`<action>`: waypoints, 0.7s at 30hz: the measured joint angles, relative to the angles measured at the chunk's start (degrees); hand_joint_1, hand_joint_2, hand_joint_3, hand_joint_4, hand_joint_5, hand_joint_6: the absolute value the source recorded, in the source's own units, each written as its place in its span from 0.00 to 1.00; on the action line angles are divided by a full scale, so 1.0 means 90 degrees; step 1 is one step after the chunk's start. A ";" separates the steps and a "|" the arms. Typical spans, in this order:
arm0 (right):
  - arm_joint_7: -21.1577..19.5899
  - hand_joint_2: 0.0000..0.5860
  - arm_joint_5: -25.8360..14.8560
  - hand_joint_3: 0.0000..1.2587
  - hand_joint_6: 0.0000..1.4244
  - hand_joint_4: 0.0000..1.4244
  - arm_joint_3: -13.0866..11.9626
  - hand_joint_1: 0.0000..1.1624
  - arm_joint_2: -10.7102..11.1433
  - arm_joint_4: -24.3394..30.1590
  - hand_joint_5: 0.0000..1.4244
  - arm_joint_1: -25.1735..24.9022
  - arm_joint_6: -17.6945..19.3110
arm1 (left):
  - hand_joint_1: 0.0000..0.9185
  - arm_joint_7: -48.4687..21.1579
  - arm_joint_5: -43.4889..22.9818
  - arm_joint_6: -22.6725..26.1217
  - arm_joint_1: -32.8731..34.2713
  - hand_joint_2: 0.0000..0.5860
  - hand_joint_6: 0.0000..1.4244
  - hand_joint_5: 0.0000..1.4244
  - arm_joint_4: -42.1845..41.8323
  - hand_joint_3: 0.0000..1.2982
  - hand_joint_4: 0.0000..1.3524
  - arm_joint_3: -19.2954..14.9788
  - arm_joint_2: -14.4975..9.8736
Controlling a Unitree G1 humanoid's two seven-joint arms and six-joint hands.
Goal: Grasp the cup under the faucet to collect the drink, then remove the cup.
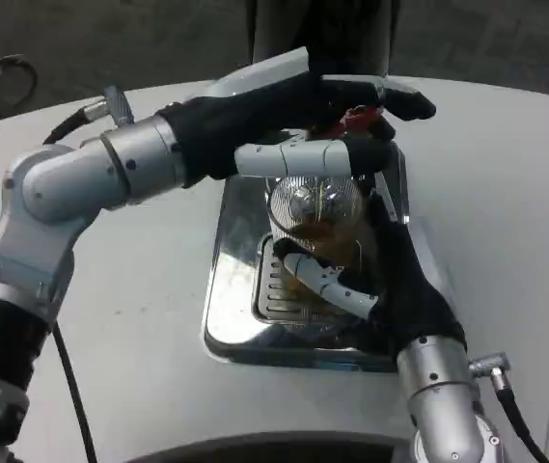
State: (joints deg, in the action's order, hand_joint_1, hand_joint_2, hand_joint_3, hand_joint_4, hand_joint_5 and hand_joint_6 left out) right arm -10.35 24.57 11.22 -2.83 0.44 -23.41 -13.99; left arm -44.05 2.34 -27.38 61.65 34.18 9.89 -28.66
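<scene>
Both forearms are silver cylinders with rounded joint housings and black cables running from connectors near the wrists. The left hand (303, 125) and right hand (380, 289) wear black coverings, with white-segmented fingers.

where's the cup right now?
In the head view the clear cup sits at picture centre, over the drip grate of the shiny dispenser tray, held by the right hand, with the left hand just above it.

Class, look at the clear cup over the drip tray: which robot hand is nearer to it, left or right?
Right. The right robot hand wraps the cup from its side, fingers touching it. The left robot hand reaches across above the cup, at the faucet lever.
</scene>
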 measured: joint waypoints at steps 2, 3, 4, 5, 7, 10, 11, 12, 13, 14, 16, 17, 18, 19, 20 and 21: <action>-0.0076 0.38 -0.0030 0.00 0.00 0.02 -0.0015 0.58 -0.0055 -0.0097 0.05 -0.0061 0.0063 | 0.00 -0.0003 0.0023 0.0018 0.0001 0.00 0.10 0.17 -0.0015 0.19 0.12 0.0000 -0.0006; -0.0094 0.38 -0.0033 0.00 0.00 0.02 -0.0021 0.58 -0.0078 -0.0135 0.05 -0.0085 0.0088 | 0.00 -0.0005 0.0025 0.0024 0.0001 0.00 0.10 0.17 -0.0020 0.19 0.12 0.0000 -0.0008; -0.0122 0.38 -0.0034 0.00 0.00 0.02 -0.0025 0.58 -0.0099 -0.0224 0.05 -0.0135 0.0117 | 0.00 -0.0022 0.0028 0.0031 0.0004 0.00 0.10 0.17 -0.0025 0.19 0.12 0.0000 -0.0010; -0.0133 0.38 -0.0040 0.00 0.00 0.02 -0.0031 0.58 -0.0106 -0.0267 0.05 -0.0151 0.0142 | 0.00 -0.0037 0.0029 0.0035 0.0006 0.00 0.10 0.17 -0.0028 0.19 0.12 0.0000 -0.0012; -0.0188 0.38 -0.0041 0.00 0.00 0.02 -0.0037 0.58 -0.0125 -0.0345 0.05 -0.0172 0.0208 | 0.00 -0.0047 0.0033 0.0044 0.0017 0.00 0.10 0.17 -0.0029 0.19 0.12 0.0000 -0.0020; -0.0296 0.38 -0.0041 0.00 0.00 0.02 -0.0052 0.58 -0.0150 -0.0500 0.05 -0.0216 0.0293 | 0.00 -0.0056 0.0043 0.0066 0.0056 0.00 0.10 0.17 -0.0029 0.19 0.12 0.0002 -0.0033; -0.0329 0.38 -0.0042 0.00 0.00 0.02 -0.0062 0.58 -0.0165 -0.0531 0.05 -0.0220 0.0301 | 0.00 -0.0060 0.0056 0.0071 0.0081 0.00 0.10 0.17 -0.0029 0.19 0.12 0.0006 -0.0038; -0.0360 0.38 -0.0037 0.00 0.00 0.02 -0.0063 0.58 -0.0173 -0.0548 0.05 -0.0221 0.0302 | 0.00 -0.0063 0.0063 0.0072 0.0088 0.00 0.10 0.17 -0.0029 0.19 0.12 0.0007 -0.0041; -0.0449 0.38 -0.0033 0.00 0.00 0.02 -0.0063 0.58 -0.0191 -0.0586 0.05 -0.0227 0.0303 | 0.00 -0.0066 0.0067 0.0072 0.0091 0.00 0.10 0.17 -0.0028 0.19 0.12 0.0009 -0.0042; -0.0477 0.38 -0.0033 0.00 0.00 0.02 -0.0066 0.58 -0.0198 -0.0601 0.05 -0.0228 0.0303 | 0.00 -0.0066 0.0067 0.0072 0.0092 0.00 0.10 0.17 -0.0028 0.19 0.12 0.0010 -0.0042; -0.0579 0.38 -0.0032 0.00 0.00 0.02 -0.0069 0.58 -0.0222 -0.0741 0.06 -0.0280 0.0326 | 0.00 -0.0066 0.0070 0.0072 0.0098 0.00 0.10 0.17 -0.0016 0.19 0.12 0.0013 -0.0043; -0.0590 0.38 -0.0032 0.00 0.00 0.02 -0.0067 0.58 -0.0233 -0.0762 0.06 -0.0284 0.0327 | 0.00 -0.0067 0.0070 0.0072 0.0100 0.00 0.10 0.17 -0.0011 0.19 0.12 0.0014 -0.0043; -0.0604 0.38 -0.0031 0.00 0.00 0.03 -0.0065 0.58 -0.0243 -0.0770 0.06 -0.0285 0.0329 | 0.00 -0.0067 0.0071 0.0071 0.0101 0.00 0.10 0.17 -0.0006 0.19 0.12 0.0017 -0.0043; -0.0656 0.38 -0.0025 0.00 0.00 0.03 -0.0056 0.58 -0.0254 -0.0781 0.06 -0.0298 0.0341 | 0.00 -0.0067 0.0072 0.0070 0.0107 0.00 0.10 0.17 0.0008 0.19 0.12 0.0020 -0.0043; -0.0671 0.38 -0.0024 0.00 0.00 0.03 -0.0054 0.58 -0.0258 -0.0783 0.06 -0.0306 0.0342 | 0.00 -0.0067 0.0073 0.0070 0.0110 0.00 0.10 0.18 0.0011 0.19 0.12 0.0021 -0.0043; -0.0706 0.38 -0.0010 0.00 0.00 0.04 -0.0046 0.58 -0.0269 -0.0796 0.07 -0.0323 0.0344 | 0.00 -0.0067 0.0074 0.0068 0.0116 0.00 0.10 0.18 0.0019 0.19 0.12 0.0022 -0.0044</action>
State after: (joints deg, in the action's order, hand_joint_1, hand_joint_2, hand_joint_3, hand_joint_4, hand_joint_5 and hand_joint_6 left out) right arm -16.70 24.48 10.80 -5.25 -6.73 -26.32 -10.89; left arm -44.65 3.00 -26.76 62.70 34.35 10.09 -29.06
